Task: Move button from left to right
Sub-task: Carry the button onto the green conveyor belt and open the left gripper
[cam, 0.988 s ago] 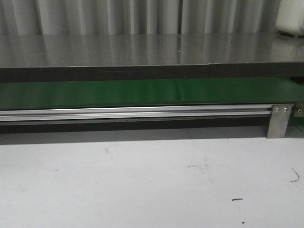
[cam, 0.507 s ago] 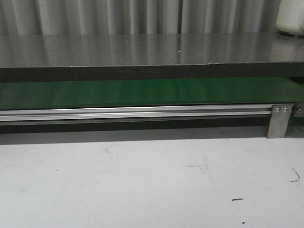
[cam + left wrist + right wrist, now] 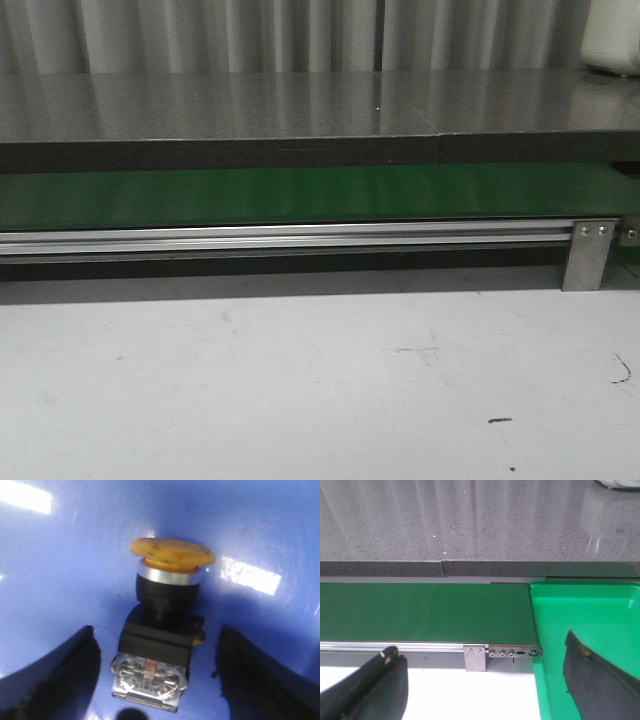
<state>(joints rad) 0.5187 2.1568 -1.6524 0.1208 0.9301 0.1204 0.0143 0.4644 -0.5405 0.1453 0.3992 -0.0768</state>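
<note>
Front view shows green belt (image 3: 300,195) behind a metal rail (image 3: 290,237), no arms; left wrist: button (image 3: 162,625) lies on a blue surface (image 3: 75,555) between the left gripper (image 3: 157,680) fingers, spread wide, untouched; right wrist: right gripper (image 3: 485,680) spread wide, holding nothing, above the belt's end and a green tray (image 3: 590,615).

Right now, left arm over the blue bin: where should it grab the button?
Grip the boxy black body of the button, flat sides between the open left fingers, straight down from here. It lies on its side in the blue bin; the orange cap is rounder and likely slippier.
</note>
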